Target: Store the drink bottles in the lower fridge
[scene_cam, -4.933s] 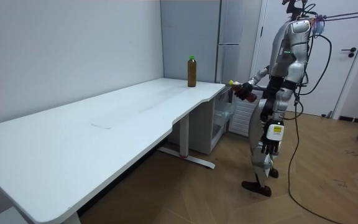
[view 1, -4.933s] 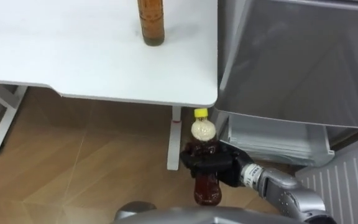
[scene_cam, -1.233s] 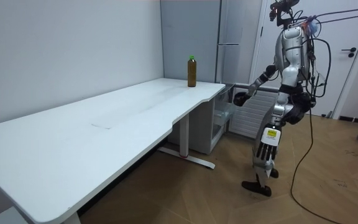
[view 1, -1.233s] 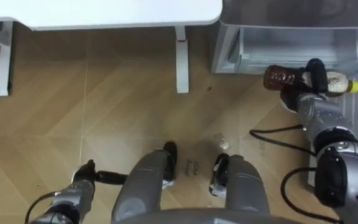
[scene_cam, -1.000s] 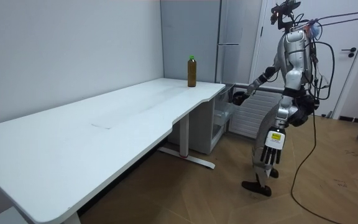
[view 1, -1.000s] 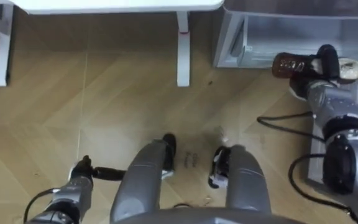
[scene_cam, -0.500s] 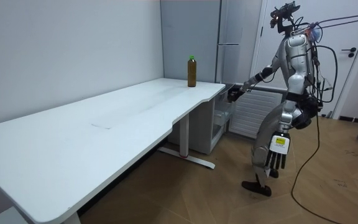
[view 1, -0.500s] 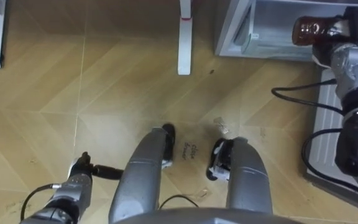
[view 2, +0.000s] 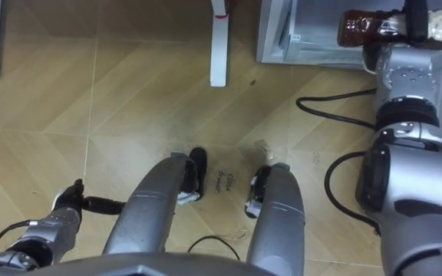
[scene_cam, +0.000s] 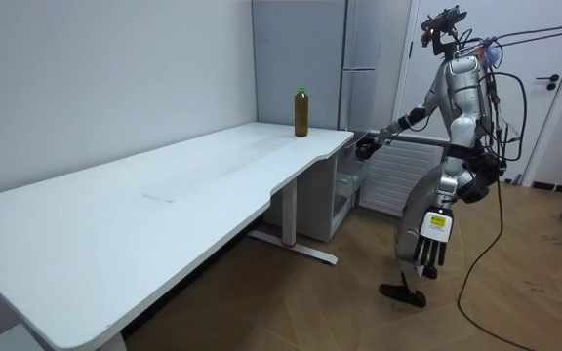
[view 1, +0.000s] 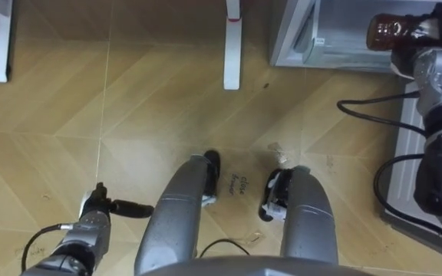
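- The long white tabletop (scene_cam: 164, 195) runs away from me. At its far end a brown drink bottle with a green cap (scene_cam: 301, 111) stands upright, well apart from the robot.
- Past the end of the tabletop the robot stands crouched on the wooden floor (view 1: 129, 115), beside the white table leg (view 1: 232, 46) and facing the tall grey fridge (scene_cam: 364, 58).
- Its left hand (scene_cam: 427, 250) hangs low by the thigh, fingers straight and loosely spread, holding nothing.
- Its right arm reaches forward at about tabletop height. The right hand (view 2: 414, 23) has its dark fingers wrapped round the second drink bottle (view 2: 363, 23), just below the pale neck.
- This bottle lies sideways in the grip, its dark base pointing to the robot's left and its cap end to the right.
- From the head camera it shows in front of the open lower fridge compartment (view 1: 336, 42), held in the air and not set down.
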